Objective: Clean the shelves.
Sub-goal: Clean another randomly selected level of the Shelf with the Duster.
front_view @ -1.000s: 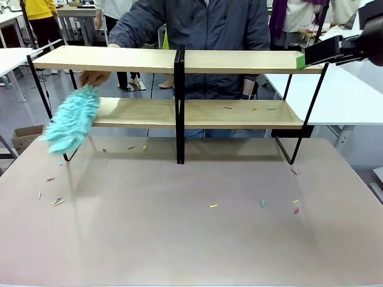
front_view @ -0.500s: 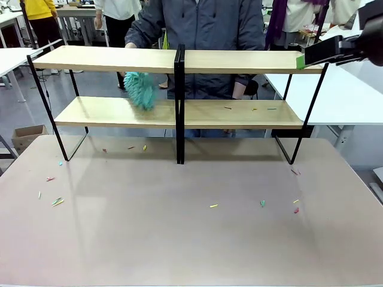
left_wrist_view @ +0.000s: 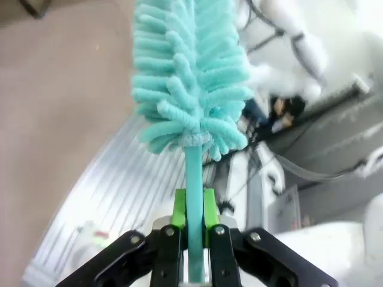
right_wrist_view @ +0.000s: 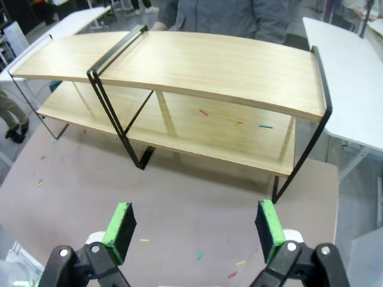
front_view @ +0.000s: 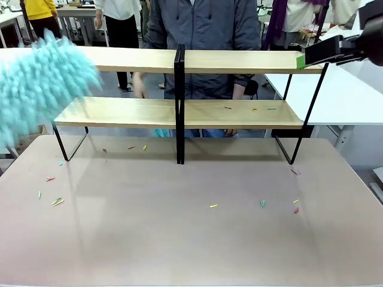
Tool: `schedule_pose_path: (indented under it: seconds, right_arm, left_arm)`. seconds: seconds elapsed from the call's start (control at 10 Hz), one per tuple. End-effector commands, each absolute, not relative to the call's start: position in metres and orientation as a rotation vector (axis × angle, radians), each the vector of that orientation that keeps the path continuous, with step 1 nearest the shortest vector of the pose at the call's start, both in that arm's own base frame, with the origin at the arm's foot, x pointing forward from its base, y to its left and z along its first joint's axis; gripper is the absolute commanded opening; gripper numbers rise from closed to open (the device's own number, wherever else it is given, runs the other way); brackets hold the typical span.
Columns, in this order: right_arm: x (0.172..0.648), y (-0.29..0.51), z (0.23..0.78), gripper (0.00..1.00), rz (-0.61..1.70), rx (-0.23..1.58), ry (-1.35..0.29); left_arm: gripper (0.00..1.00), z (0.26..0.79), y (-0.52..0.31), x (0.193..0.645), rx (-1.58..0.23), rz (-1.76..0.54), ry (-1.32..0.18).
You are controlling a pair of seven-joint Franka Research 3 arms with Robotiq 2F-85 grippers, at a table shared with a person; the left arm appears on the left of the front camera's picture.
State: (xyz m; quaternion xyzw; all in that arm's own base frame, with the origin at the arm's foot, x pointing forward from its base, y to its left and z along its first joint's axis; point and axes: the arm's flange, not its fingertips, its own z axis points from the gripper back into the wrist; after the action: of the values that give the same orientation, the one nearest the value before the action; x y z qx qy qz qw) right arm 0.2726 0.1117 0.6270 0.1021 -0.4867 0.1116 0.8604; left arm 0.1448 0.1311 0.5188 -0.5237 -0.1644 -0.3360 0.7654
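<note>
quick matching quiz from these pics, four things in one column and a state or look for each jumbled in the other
1 duster
2 left claw
3 right claw
4 lower right board of the shelves

a open, nothing between its pads
b fluffy teal head
c shut on a thin teal stick
d a few coloured scraps lying on it

Pairs: 1-b, 2-c, 3-a, 4-d

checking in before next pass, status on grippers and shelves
Left gripper shut on duster handle. Right gripper open, facing shelves. Scraps on lower right board. Person's hand behind shelves.
</note>
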Motion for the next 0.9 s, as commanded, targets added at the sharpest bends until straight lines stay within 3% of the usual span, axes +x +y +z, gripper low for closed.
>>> schedule_pose_path:
  seconds: [0.0,0.1,0.3,0.4,0.8]
  right_arm:
    - [0.274,0.11,0.627,1.0,0.239,0.213,-1.019]
    - [0.274,0.11,0.627,1.0,0.239,0.213,-1.019]
    - [0.274,0.11,0.627,1.0,0.239,0.213,-1.019]
    - [0.274,0.11,0.627,1.0,0.239,0.213,-1.019]
    - [0.274,0.11,0.627,1.0,0.239,0.213,-1.019]
  left_arm:
    - [0.13,0.493,0.112,0.112,-0.93,-0.952,-0.334]
    - [0.13,0.519,0.131,0.145,-1.138,-0.73,-0.357]
    - [0.13,0.519,0.131,0.145,-1.138,-0.73,-0.357]
    - [0.13,0.505,0.115,0.131,-1.052,-0.818,-0.31]
    - [0.13,0.493,0.021,0.151,-0.922,-0.81,-0.216]
